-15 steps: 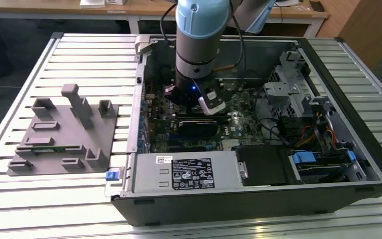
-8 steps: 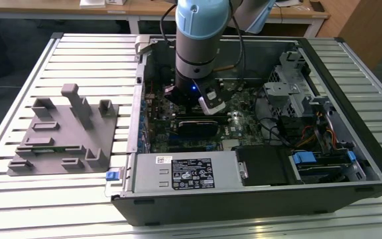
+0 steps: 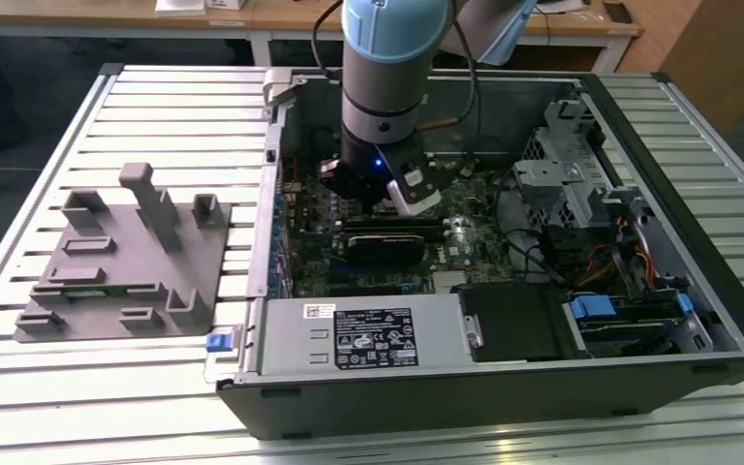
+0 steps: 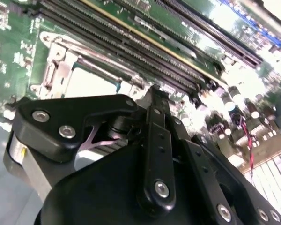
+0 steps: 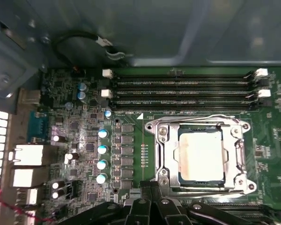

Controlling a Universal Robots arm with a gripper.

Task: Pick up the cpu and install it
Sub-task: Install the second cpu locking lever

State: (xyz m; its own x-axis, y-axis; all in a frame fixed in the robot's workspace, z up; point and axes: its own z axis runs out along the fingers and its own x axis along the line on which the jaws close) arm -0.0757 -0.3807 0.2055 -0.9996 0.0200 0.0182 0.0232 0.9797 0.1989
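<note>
Looking down in the first wrist view, the cpu [image 5: 200, 157] sat flat inside the metal-framed socket [image 5: 161, 154]: a small square chip with a pale silvery top and a thin darker rim. The RAM slots [image 5: 178, 91] ran just beside the socket. The gripper [image 5: 150, 187] hung close over the board with its fingers pressed together, holding nothing. In the exterior view, the grey box's white label [image 3: 365, 334] sat at 6 o'clock from the arm [image 3: 386, 87], print too small to read.
</note>
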